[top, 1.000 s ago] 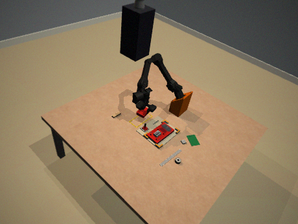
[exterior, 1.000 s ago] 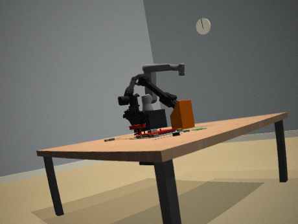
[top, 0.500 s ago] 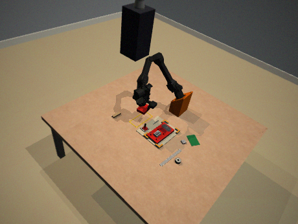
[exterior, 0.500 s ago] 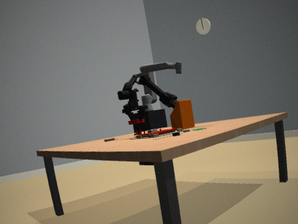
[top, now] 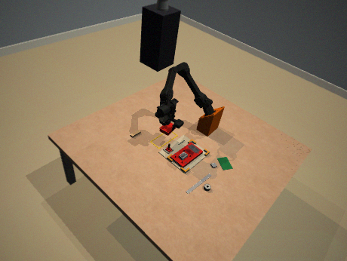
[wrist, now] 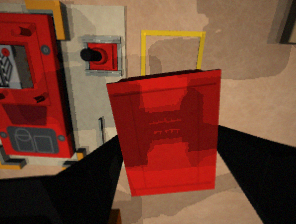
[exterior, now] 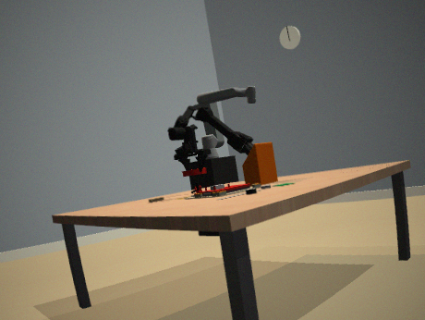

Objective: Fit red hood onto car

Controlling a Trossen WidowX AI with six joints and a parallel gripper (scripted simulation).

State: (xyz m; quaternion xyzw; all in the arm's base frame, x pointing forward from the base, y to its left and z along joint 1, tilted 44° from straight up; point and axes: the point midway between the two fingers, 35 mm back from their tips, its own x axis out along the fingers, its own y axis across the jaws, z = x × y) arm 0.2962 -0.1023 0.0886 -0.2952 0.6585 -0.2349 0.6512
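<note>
The red hood point(top: 166, 129) point(exterior: 194, 172) point(wrist: 167, 132) is held above the table, its flat roof toward the wrist camera. My gripper point(wrist: 166, 134) is shut on it, with one black finger at each long side. The red chassis point(top: 187, 155) point(wrist: 50, 75) sits in the pale jig point(top: 164, 152) point(wrist: 95, 97), to the left of the hood in the wrist view. The engine block point(top: 183, 155) point(wrist: 14, 67) is on its deck, and pegs stand up around it. The hood's corner holes are hidden from view.
A yellow outlined rectangle point(top: 155, 145) point(wrist: 173, 34) is on the table beside the jig. A small red part with a black knob point(top: 169, 148) point(wrist: 102, 56) stands on the jig plate. A ruler point(top: 198, 184), a round part point(top: 207, 187), a green card point(top: 225, 163) and an orange block point(top: 210, 122) point(exterior: 261, 164) are also there.
</note>
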